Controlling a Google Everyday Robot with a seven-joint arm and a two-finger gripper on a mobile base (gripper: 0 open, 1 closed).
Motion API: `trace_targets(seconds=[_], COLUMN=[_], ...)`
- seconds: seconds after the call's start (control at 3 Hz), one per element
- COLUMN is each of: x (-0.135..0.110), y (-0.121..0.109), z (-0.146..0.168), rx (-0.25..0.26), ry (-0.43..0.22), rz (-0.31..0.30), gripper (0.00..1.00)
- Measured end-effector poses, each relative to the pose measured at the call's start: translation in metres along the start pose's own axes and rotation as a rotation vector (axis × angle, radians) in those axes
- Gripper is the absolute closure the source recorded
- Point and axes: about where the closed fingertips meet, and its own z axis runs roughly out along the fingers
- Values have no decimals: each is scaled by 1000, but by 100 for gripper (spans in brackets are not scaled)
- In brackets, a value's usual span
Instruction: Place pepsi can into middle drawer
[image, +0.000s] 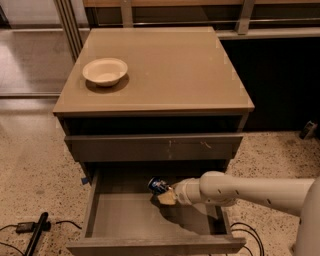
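Presently, camera view: one gripper (165, 194) inside the open middle drawer (125, 217), fingers clamped on one pepsi can (157, 185) above its floor. Upper drawer front (150, 147) overhangs behind. One white bowl (104, 71) sits on the cabinet top (190, 65).

Speckled terrazzo floor (30, 165) surrounds the tan-topped table (175, 65). A dark panel (280, 85) stands to its right and metal posts (67, 20) behind on the left. The tool (164, 193) hangs low at the table's front, clamped on the pepsi can (158, 184).
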Motion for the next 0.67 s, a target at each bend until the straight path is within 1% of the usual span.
trace_targets(seconds=[0.33,0.67], x=[24,22], y=[-14,-16], z=[38,38], rx=[104,110], ry=[16,11], rz=[-37,-38], gripper=[100,100])
